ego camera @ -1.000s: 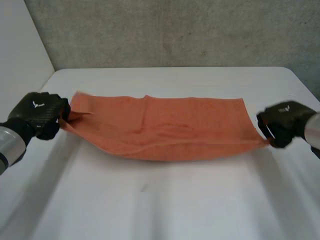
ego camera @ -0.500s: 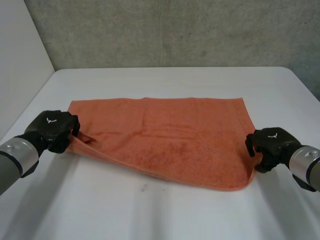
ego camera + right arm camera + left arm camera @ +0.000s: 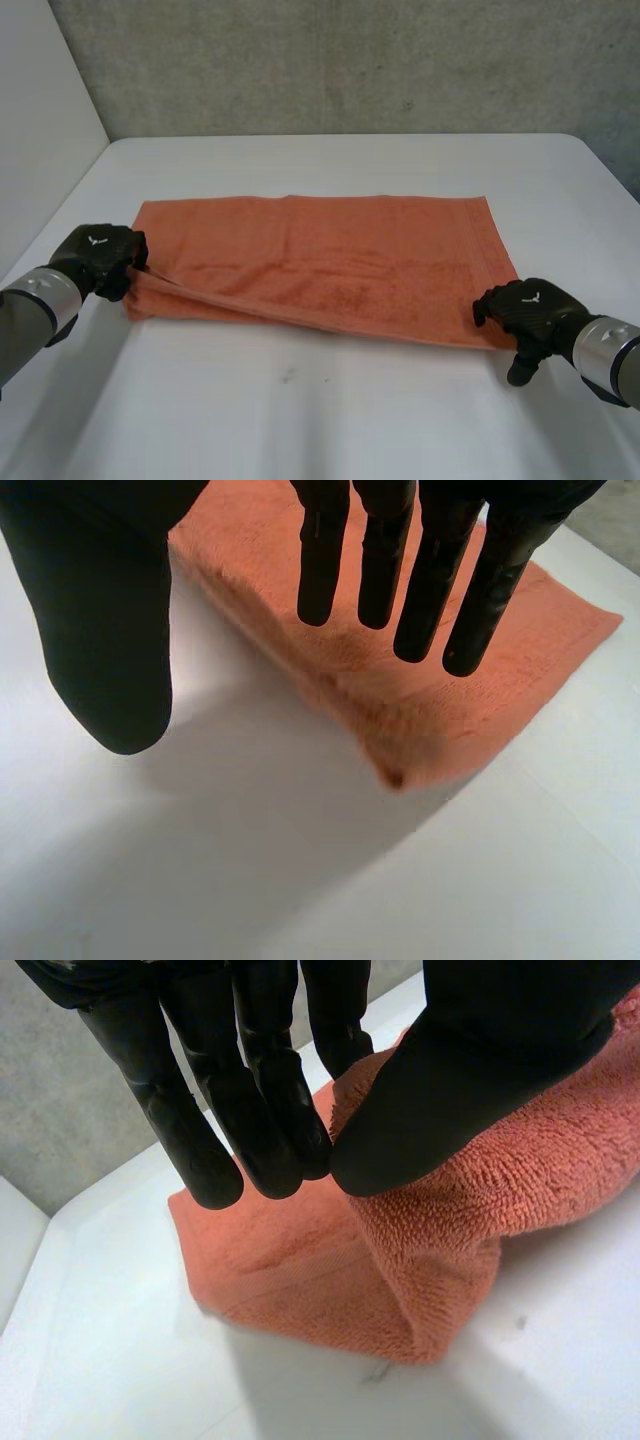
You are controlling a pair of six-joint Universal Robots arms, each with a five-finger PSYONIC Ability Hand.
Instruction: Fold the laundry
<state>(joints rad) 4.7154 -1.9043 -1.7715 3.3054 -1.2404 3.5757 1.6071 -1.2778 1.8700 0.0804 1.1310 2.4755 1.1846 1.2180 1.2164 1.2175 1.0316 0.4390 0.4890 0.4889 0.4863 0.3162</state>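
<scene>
The left edge of the towel (image 3: 330, 262) is being pinched by the left hand (image 3: 98, 256), the right hand (image 3: 530, 306) being held spread at its lower-right corner, beside open table (image 3: 330, 420).

This looks like a robot lab or test room rather than a home. A plain white table (image 3: 330, 420) fills the middle, backed at 12 o'clock by a rough grey concrete wall (image 3: 350, 60), with a bare white side wall (image 3: 40, 120) at 10 o'clock. The robot's left arm (image 3: 28, 312) reaches in at 8 o'clock and its right arm (image 3: 612, 358) at 4 o'clock. An orange towel (image 3: 330, 260) at the centre is the one household thing.
</scene>
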